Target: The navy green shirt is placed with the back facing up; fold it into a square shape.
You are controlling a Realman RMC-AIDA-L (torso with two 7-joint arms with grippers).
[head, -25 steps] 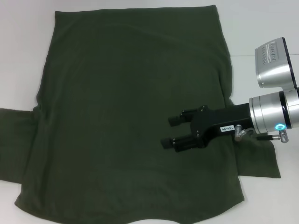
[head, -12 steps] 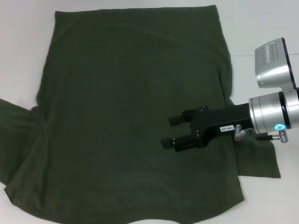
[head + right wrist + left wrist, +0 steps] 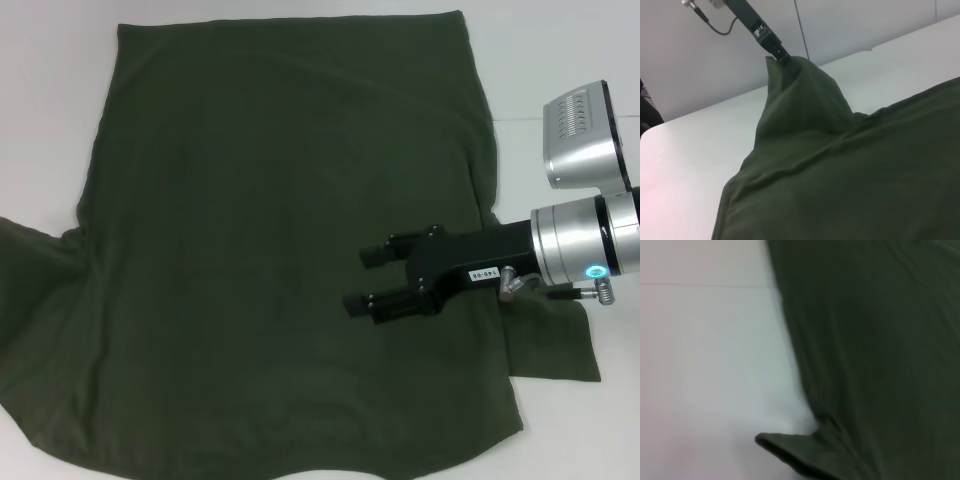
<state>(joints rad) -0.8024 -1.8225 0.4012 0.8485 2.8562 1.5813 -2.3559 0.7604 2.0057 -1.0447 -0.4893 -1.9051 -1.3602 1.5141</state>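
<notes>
The navy green shirt (image 3: 280,200) lies spread over the white table, hem at the far side. My right gripper (image 3: 368,280) hovers open over the shirt's right half, with nothing between its fingers; the right sleeve (image 3: 550,345) lies flat beneath its wrist. In the right wrist view my left gripper (image 3: 776,54) is shut on the left sleeve, holding it up in a peak (image 3: 800,95) above the table. The head view does not show the left gripper. In the left wrist view, the shirt's side edge (image 3: 880,340) runs beside bare table.
White table (image 3: 50,120) surrounds the shirt on the left, far and right sides. A seam in the tabletop (image 3: 520,118) runs off to the right. A pale wall (image 3: 850,25) stands behind the table in the right wrist view.
The left sleeve, flat on the table a second ago, has been lifted and the shirt's lower left fabric has drawn outward and up. The right arm has not moved.
</notes>
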